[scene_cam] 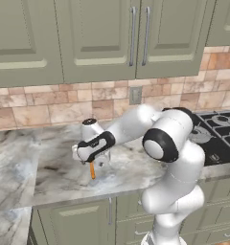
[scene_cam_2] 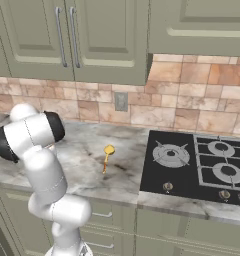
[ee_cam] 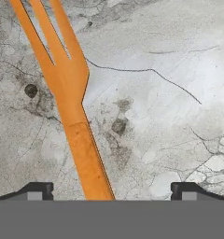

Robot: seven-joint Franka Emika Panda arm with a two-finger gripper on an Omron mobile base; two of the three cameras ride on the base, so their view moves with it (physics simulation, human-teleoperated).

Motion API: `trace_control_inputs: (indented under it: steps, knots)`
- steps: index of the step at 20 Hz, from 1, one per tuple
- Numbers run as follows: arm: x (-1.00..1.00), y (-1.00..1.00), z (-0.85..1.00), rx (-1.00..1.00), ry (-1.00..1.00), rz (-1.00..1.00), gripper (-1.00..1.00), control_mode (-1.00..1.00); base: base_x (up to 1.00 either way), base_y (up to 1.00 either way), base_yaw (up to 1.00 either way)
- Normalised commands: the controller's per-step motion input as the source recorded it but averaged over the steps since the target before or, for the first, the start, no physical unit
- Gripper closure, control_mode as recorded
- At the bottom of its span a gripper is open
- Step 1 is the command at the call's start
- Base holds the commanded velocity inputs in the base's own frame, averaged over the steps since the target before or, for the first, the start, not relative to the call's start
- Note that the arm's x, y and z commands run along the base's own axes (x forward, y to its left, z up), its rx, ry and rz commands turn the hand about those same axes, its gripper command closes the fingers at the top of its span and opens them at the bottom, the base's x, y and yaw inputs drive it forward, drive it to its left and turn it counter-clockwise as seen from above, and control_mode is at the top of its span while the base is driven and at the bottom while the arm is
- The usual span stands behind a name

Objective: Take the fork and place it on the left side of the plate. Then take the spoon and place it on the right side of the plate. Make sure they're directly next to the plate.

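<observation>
Tool (ee_cam: 111,190) wide open, empty, low over fork (ee_cam: 69,98) on counter (ee_cam: 170,116). Handle runs between fingertips (ee_cam: 38,189), tines pointing away; long axis crosses jaw gap.

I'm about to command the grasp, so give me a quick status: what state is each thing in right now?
Fork: flat on the counter, handle running between the fingertips, not gripped.
Gripper: open, low over the fork handle.
Spoon: lying on the counter left of the stove, untouched.
Stove: no flame showing on the burners.
Cabinet doors: closed.
</observation>
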Motion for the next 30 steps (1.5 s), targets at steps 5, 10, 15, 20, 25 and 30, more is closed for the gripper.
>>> trace_control_inputs:
  steps: [5, 10, 15, 20, 25, 30]
  knots:
    - [0.18, 0.08, -0.30, -0.08, 0.00, 0.00, -1.00, -1.00, 0.00, 0.00, 0.00]
    - [0.06, -0.01, -0.30, -0.10, 0.01, 0.00, 1.00, -1.00, 0.00, 0.00, 0.00]
    - [-0.12, -0.18, -0.36, -0.03, 0.06, 0.00, 1.00, -1.00, 0.00, 0.00, 0.00]
    - [-0.43, -0.40, 0.05, 0.10, 0.00, 0.00, 1.00, -1.00, 0.00, 0.00, 0.00]
    - [-0.59, -0.55, 0.32, 0.11, -0.02, 0.00, 1.00, -1.00, 0.00, 0.00, 0.00]
    - [-0.58, -0.65, 0.36, 0.15, -0.21, 0.02, 1.00, -1.00, 0.00, 0.00, 0.00]
